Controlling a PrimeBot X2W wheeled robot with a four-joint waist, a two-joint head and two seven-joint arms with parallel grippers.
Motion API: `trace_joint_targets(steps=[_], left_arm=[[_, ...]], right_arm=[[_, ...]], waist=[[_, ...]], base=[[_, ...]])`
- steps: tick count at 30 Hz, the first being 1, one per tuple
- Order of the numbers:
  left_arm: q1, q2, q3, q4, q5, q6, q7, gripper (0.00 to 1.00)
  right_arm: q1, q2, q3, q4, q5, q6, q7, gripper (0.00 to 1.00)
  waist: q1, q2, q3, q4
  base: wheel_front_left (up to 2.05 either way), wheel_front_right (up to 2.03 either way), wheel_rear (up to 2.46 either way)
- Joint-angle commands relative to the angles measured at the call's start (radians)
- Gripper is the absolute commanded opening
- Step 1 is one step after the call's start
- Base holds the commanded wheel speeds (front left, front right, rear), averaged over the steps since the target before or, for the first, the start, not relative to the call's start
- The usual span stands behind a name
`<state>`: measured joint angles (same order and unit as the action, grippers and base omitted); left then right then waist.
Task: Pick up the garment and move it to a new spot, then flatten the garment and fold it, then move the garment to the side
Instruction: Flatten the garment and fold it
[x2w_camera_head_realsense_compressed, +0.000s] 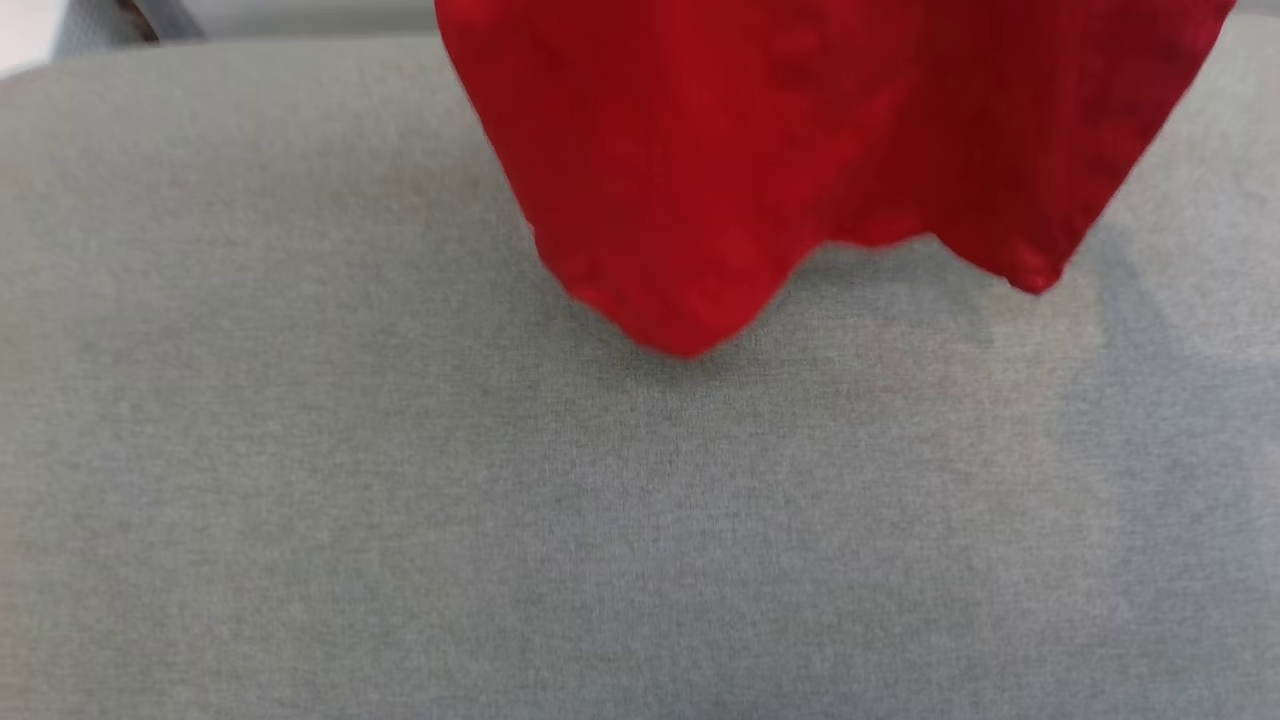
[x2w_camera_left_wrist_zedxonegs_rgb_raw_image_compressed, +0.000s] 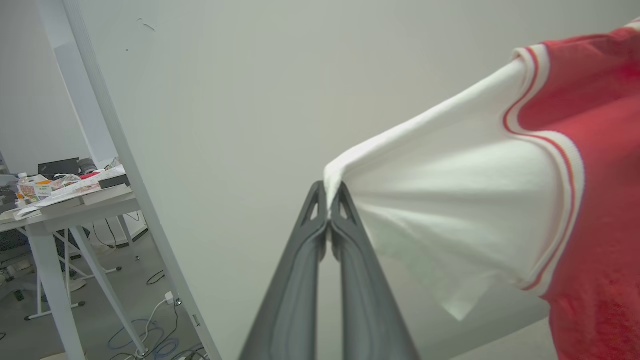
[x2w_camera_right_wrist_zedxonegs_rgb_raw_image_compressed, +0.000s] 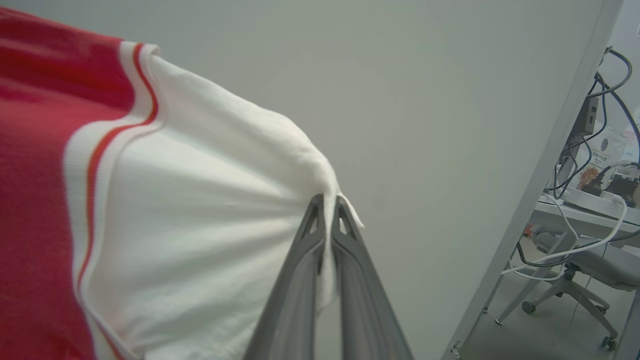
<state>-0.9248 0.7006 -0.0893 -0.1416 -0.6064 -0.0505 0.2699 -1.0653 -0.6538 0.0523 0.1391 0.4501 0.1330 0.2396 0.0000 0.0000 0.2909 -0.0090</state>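
Left gripper (x2w_camera_left_wrist_zedxonegs_rgb_raw_image_compressed: 329, 200) and right gripper (x2w_camera_right_wrist_zedxonegs_rgb_raw_image_compressed: 327, 206) clench the red, white-sleeved jersey T-shirt (x2w_camera_head_realsense_compressed: 800, 150) above the grey fabric surface (x2w_camera_head_realsense_compressed: 400, 520); recommend lowering it level, hem first.

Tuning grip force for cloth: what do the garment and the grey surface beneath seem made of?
The garment: thin, soft fabric, probably knit, matte; it hangs in waves and puckers where the left gripper and right gripper pinch its white sleeves. The grey surface: likely cloth covering, matte, finely heathered texture.

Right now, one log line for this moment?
garment: held up, spread, hem hanging over grey surface | left hand: shut on white sleeve | right hand: shut on other white sleeve
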Motion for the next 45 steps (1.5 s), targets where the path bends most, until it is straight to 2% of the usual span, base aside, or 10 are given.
trace_joint_targets(steps=[1, 6, 7, 12, 17, 21, 27, 33, 39, 45], left_arm=[[-0.063, 0.017, 0.004, 0.029, 0.009, -0.006, -0.004, 0.0], [-0.279, 0.006, -0.045, 0.169, 0.046, -0.036, -0.034, 0.0], [-0.407, -0.005, -0.08, 0.272, 0.066, -0.053, -0.06, 0.0], [-0.622, -0.054, -0.129, 0.45, 0.101, -0.067, -0.151, 0.0], [-0.752, -0.099, -0.17, 0.598, 0.131, -0.074, -0.268, 0.0], [-0.78, -0.124, -0.201, 0.69, 0.138, -0.077, -0.348, 0.0], [-0.718, -0.159, -0.251, 0.774, 0.105, -0.079, -0.458, 0.0], [-0.555, -0.194, -0.307, 0.788, 0.037, -0.08, -0.519, 0.0], [-0.336, -0.21, -0.327, 0.764, -0.013, -0.08, -0.531, 0.0], [-0.049, -0.206, -0.328, 0.72, -0.044, -0.08, -0.531, 0.0]], right_arm=[[-0.052, -0.003, 0.004, 0.033, -0.013, -0.002, -0.015, 0.0], [-0.245, 0.011, 0.059, 0.153, -0.033, -0.002, -0.065, 0.0], [-0.352, 0.021, 0.084, 0.23, -0.049, -0.002, -0.096, 0.0], [-0.514, 0.042, 0.099, 0.375, -0.097, -0.002, -0.173, 0.0], [-0.617, 0.078, 0.09, 0.5, -0.143, -0.002, -0.248, 0.0], [-0.653, 0.104, 0.092, 0.571, -0.166, -0.002, -0.317, 0.0], [-0.621, 0.134, 0.105, 0.64, -0.138, -0.002, -0.4, 0.0], [-0.491, 0.138, 0.172, 0.654, -0.084, -0.002, -0.451, 0.0], [-0.3, 0.118, 0.227, 0.633, 0.003, -0.002, -0.476, 0.0], [-0.026, 0.091, 0.263, 0.578, 0.115, -0.002, -0.488, 0.0]], waist=[[0.0, 0.0, 0.146, -0.01], [0.0, 0.0, 0.243, -0.009], [0.0, 0.0, 0.293, -0.011], [0.0, 0.0, 0.36, 0.001], [0.0, 0.0, 0.392, 0.017], [0.0, 0.0, 0.409, 0.03], [0.0, 0.0, 0.417, 0.046], [0.0, 0.0, 0.379, 0.06], [0.0, 0.0, 0.286, 0.068], [0.0, 0.0, 0.158, 0.067]], base=[[0.0, 0.0, 0.0], [0.0, 0.0, 0.0], [0.0, 0.0, 0.0], [0.0, 0.0, 0.0], [0.0, 0.0, 0.0], [0.0, 0.0, 0.0], [0.0, 0.0, 0.0], [0.0, 0.0, 0.0], [0.0, 0.0, 0.0], [0.0, 0.0, 0.0]])
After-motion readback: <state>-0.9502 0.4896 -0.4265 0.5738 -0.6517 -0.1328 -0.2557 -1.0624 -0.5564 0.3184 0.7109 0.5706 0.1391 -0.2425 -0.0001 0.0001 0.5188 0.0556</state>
